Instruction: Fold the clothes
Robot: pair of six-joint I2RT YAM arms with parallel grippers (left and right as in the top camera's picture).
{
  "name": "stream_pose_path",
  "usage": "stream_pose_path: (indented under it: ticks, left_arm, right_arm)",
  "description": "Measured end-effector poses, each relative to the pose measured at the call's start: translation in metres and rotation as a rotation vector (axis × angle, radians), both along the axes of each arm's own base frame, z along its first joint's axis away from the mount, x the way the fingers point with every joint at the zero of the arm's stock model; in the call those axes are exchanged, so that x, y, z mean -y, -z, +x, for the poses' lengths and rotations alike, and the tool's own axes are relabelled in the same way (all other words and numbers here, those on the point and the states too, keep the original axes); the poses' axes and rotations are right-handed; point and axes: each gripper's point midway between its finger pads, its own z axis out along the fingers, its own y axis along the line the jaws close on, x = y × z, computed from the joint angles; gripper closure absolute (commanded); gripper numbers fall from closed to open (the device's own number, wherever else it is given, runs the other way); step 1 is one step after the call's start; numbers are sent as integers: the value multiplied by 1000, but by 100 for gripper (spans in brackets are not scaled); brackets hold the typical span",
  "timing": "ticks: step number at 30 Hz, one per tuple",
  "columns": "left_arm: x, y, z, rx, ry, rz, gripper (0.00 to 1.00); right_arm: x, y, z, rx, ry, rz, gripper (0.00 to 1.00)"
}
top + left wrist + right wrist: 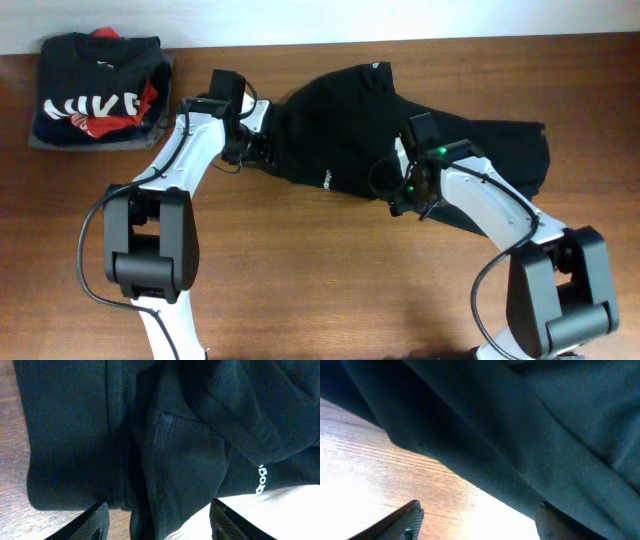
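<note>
- Took in the brown wooden counter (pixel 330 290), bare along its near side and carrying everything else.
- Found the plain black soft fabric shirt-like garment (pixel 340 120) lying rumpled and unfolded on the far middle of the counter. Traced its long axis roughly left to right, the right end spread flatter and the left end bunched into ridges. Judged the folding not yet begun.
- Saw the white left arm (pixel 190 150) reaching in at the garment's left end and the white right arm (pixel 490 205) at its near edge. Judged the aim to be lifting two points of the border together and pulling the cloth flat.
- Noted the folded black top (pixel 95 95) with big white letters and red print, stacked on a folded grey garment (pixel 38 140) at the far left corner. Counted both well apart from the work and no part of this step.
- Found the left tool (pixel 162 515) with jaws standing wide, straddling a thick fold of black cloth at its edge, nothing visibly pinched.
- Found the right tool (pixel 480 520) likewise wide, low over bare wood, one finger just at the hem, holding nothing.
- Picked out the tiny white logo (pixel 260 477) close to the near hem and a small pale neck label (pixel 373 66) at the far edge. Took this to mean the neck pointed away from the robot.
</note>
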Motion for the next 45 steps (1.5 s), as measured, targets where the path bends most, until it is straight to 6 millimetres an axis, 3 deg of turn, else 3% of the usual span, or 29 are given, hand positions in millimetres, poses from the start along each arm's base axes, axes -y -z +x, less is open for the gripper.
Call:
stream_pose_path:
  ticks: [6,14,25,38,45]
  left_arm:
    - [0,4,1,-4,0,1,41]
    - [0,34,-3,-65,0,11,40]
    - [-11,38,0,-52,-11,91,41]
    - [-60,40,8,-58,-113,140,41]
    - [-85,40,9,-66,-152,153,41]
  right_arm:
    - [2,6,7,15,2,-20,22]
    - [15,12,13,33,11,-99,23]
    - [28,22,25,64,26,-185,23]
    - [59,20,36,91,107,-219,29]
    - [65,19,42,111,129,-214,48]
